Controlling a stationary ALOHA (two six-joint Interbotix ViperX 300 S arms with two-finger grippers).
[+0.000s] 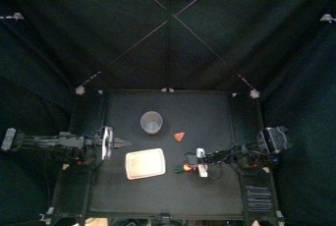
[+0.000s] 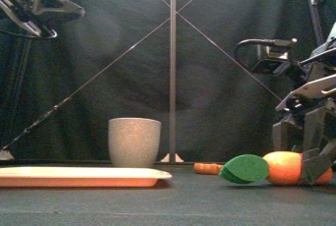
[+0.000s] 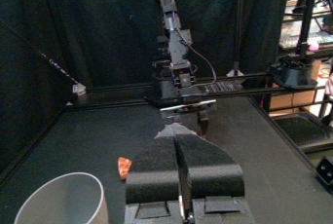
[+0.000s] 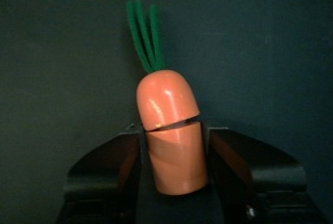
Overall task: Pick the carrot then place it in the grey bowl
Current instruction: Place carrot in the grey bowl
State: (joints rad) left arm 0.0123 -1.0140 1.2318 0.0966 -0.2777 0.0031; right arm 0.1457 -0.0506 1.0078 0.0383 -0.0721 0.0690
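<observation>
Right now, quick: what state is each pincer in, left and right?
Left pincer: closed, holding nothing.
Right pincer: closed on the carrot.

Dim, even light throughout — black curtain (image 1: 168,33) nearly featureless, soft sheen on the carrot (image 4: 170,130), shadows faint.

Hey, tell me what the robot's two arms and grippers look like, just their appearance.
The left arm and right arm are black, built of slim jointed segments, with black cables looping along them. The left gripper has two broad, flat, dark jaws that narrow toward the tips. The right gripper has a pale cross-plate above its black jaws.
</observation>
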